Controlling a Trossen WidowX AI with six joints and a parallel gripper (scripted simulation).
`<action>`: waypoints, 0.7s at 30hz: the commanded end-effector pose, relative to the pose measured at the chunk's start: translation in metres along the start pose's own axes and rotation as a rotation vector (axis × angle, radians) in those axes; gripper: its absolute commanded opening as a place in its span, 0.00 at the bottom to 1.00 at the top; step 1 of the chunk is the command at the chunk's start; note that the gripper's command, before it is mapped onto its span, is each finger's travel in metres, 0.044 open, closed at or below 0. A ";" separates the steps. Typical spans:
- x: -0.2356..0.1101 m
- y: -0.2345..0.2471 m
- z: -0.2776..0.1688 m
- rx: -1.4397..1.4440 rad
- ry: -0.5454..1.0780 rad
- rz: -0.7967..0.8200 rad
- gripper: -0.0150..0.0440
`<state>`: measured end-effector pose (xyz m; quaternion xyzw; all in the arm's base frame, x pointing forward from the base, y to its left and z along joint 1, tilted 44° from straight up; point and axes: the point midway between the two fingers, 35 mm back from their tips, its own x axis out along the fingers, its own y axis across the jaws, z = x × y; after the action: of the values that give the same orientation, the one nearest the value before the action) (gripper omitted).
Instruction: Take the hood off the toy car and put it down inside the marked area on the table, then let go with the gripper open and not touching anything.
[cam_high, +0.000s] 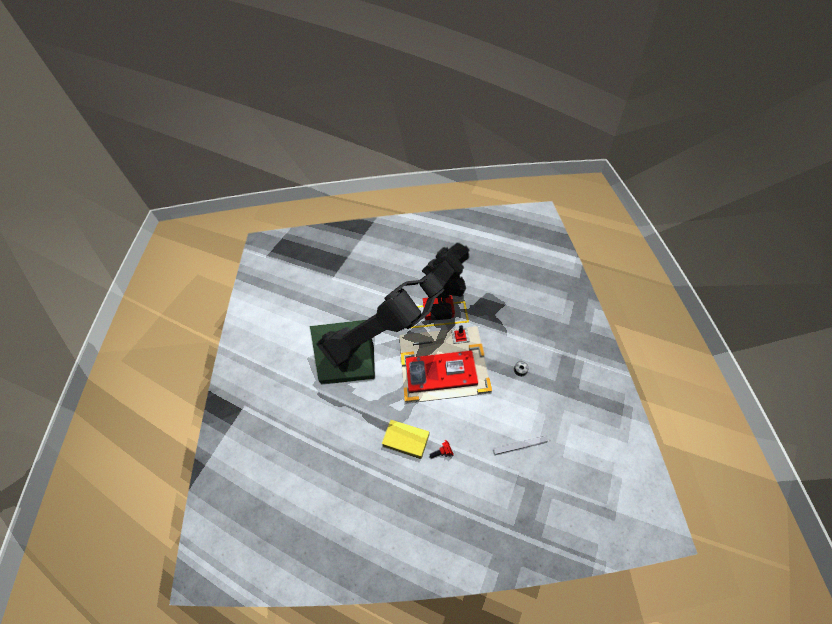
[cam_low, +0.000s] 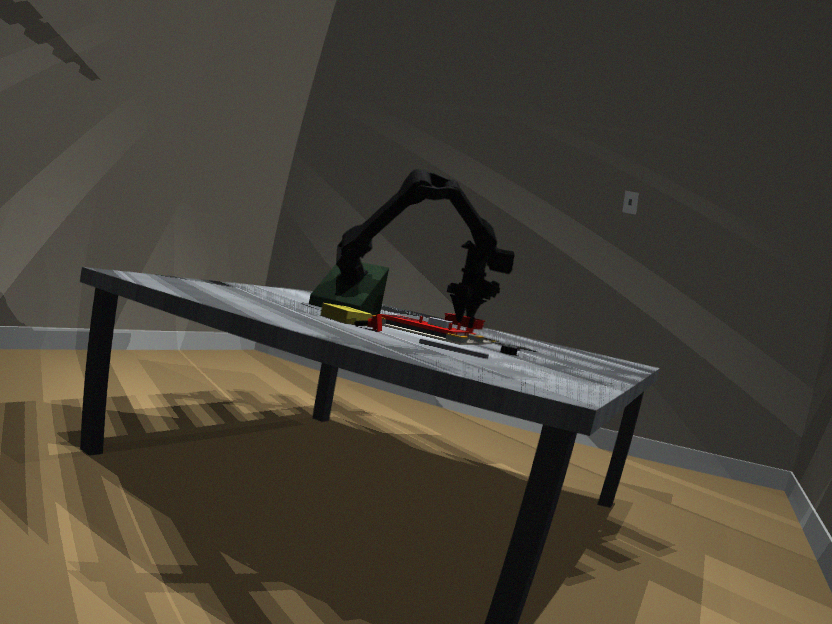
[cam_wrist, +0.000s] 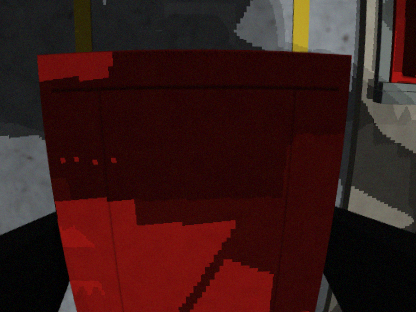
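Observation:
My gripper (cam_high: 441, 307) (cam_low: 463, 314) (cam_wrist: 196, 222) is shut on the red hood (cam_high: 424, 302) (cam_low: 474, 325) (cam_wrist: 194, 168), a flat red panel that fills most of the wrist view. The hood hangs very low over the yellow marked rectangle (cam_high: 464, 313) (cam_wrist: 302, 2). I cannot tell whether it touches the table. Two of the rectangle's yellow lines show past the hood's far edge in the wrist view. The red toy car body (cam_high: 444, 369) (cam_low: 409, 321) lies on a beige board (cam_high: 448, 393) with orange corners, just in front of the marked area.
The arm stands on a dark green base block (cam_high: 346, 359) (cam_low: 356, 285). A small red and black part (cam_high: 461, 333) stands near the car. A yellow block (cam_high: 405, 438), a small red piece (cam_high: 441, 450), a grey strip (cam_high: 519, 445) and a grey ring (cam_high: 521, 367) lie around.

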<state>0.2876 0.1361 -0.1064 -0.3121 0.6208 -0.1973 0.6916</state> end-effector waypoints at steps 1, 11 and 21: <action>0.004 0.000 -0.002 -0.009 -0.002 -0.005 0.25; 0.007 -0.001 -0.002 -0.009 -0.002 -0.005 0.25; 0.012 -0.001 -0.002 -0.008 -0.002 -0.005 0.25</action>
<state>0.2878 0.1283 -0.1143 -0.3138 0.6210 -0.1973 0.6907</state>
